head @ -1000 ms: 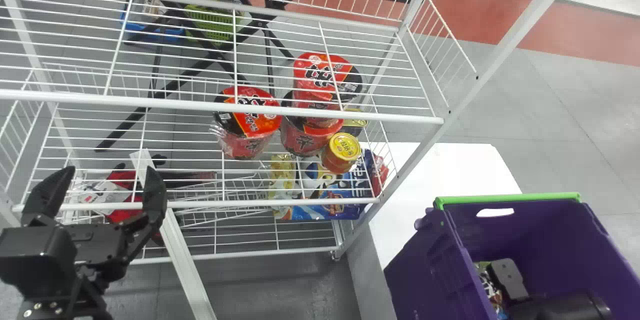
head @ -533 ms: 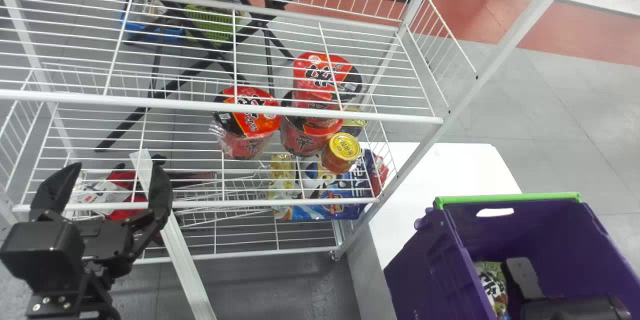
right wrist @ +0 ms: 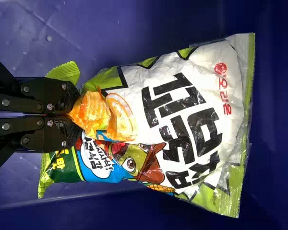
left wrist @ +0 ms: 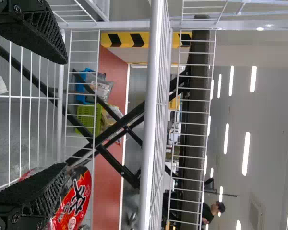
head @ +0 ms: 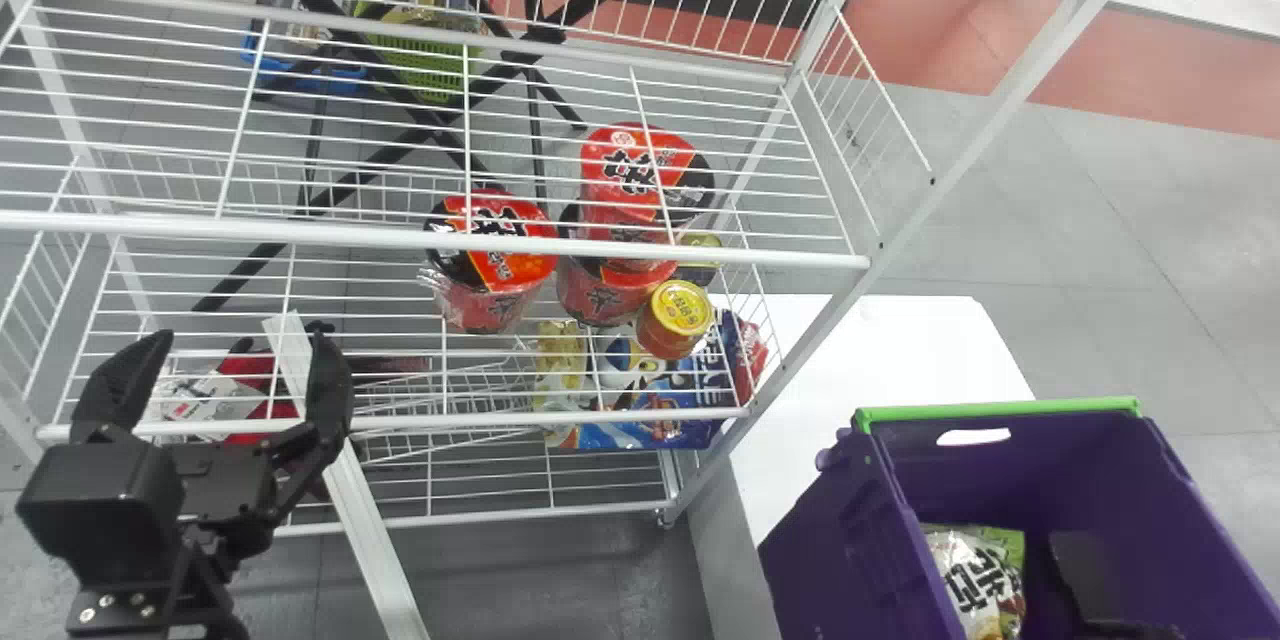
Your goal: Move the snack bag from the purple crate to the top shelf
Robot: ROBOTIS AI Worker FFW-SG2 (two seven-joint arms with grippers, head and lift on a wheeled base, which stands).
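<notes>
While the snack bag point(right wrist: 192, 124) is lying inside the purple crate point(head: 840, 550), the right gripper point(head: 1085, 575) is pinching one end of it. In the right wrist view the jaws of the right gripper point(right wrist: 78, 115) are pressing together on the crinkled wrapper, with the bag's printed front spreading out beyond them. The crate is standing beside the wire rack, apparently near the white table point(head: 890, 370), though its base is running out of the head view.

At the rack's left side, the left gripper point(head: 240, 335) is hanging in front of the shelves, its jaws standing wide apart. Red cups point(head: 485, 265) and a yellow-lidded can point(head: 678, 315) are sitting beneath the top shelf point(head: 400, 236), showing through its wires. A blue packet point(head: 650, 435) is lying lower down.
</notes>
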